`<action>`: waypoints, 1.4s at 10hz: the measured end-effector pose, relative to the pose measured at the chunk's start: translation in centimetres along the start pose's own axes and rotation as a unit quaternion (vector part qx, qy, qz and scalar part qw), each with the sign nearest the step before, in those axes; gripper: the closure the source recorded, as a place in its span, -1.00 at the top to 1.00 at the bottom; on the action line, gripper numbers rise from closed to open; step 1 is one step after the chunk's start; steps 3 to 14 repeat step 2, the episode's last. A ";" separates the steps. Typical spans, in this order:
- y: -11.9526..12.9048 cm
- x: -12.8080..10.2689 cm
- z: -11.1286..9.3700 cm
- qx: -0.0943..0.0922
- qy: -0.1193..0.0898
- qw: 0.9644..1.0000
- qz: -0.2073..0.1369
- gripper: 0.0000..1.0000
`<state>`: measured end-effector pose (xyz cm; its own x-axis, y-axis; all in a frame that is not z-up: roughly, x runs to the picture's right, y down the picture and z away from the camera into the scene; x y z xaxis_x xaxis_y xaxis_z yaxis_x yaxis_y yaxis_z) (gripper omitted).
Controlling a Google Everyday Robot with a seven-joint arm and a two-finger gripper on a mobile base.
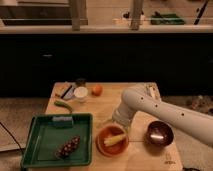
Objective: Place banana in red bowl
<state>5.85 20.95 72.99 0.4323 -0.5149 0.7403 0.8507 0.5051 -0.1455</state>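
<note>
The red bowl stands on the wooden table near the front, just right of the green tray. The yellow banana lies inside the bowl. My gripper hangs at the end of the white arm, right over the bowl's far rim and close above the banana. The arm comes in from the lower right and bends down toward the bowl. The gripper does not touch the banana.
A green tray at front left holds a brown pinecone-like thing and a teal sponge. A dark bowl stands to the right. An orange, white cup and green pepper lie at the back left.
</note>
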 end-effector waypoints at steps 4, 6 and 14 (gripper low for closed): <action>0.4 0.2 -0.4 0.004 0.003 1.000 0.004 0.60; 0.4 0.2 -0.4 0.004 0.003 1.000 0.004 0.60; 0.4 0.2 -0.4 0.004 0.003 1.000 0.004 0.60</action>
